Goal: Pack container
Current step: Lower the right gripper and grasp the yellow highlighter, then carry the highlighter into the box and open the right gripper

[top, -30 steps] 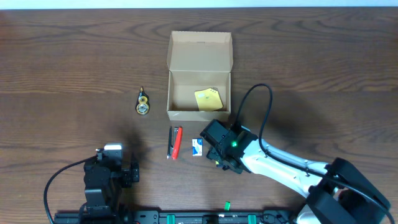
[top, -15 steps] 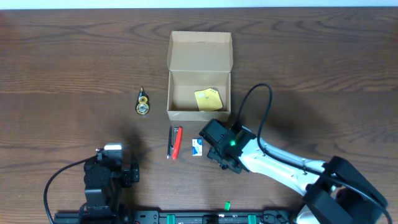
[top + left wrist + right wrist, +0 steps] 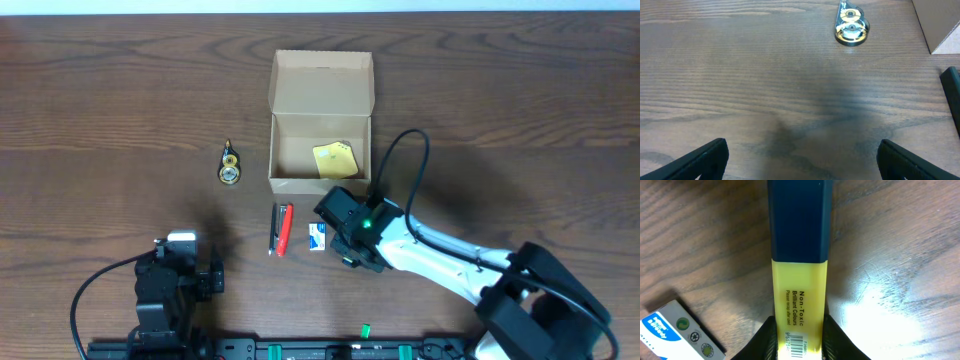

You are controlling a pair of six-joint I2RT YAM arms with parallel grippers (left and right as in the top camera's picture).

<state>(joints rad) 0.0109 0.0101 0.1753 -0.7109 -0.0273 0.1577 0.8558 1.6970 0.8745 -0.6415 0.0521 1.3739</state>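
The tan cardboard container stands open at the table's centre, its flap lid folded back and a yellow pad inside. My right gripper is shut on a yellow highlighter with a dark blue cap, held low over the table just below the container's front right corner; the overhead view shows only the gripper's body. A white and blue eraser lies just left of it, also in the right wrist view. My left gripper is open and empty at the front left.
A red and black pen pair lies left of the eraser. A gold tape dispenser sits left of the container, also in the left wrist view. The right arm's cable loops up beside the container.
My right gripper, with the highlighter, has shifted a little left and up towards the container's front. The left arm has not moved.
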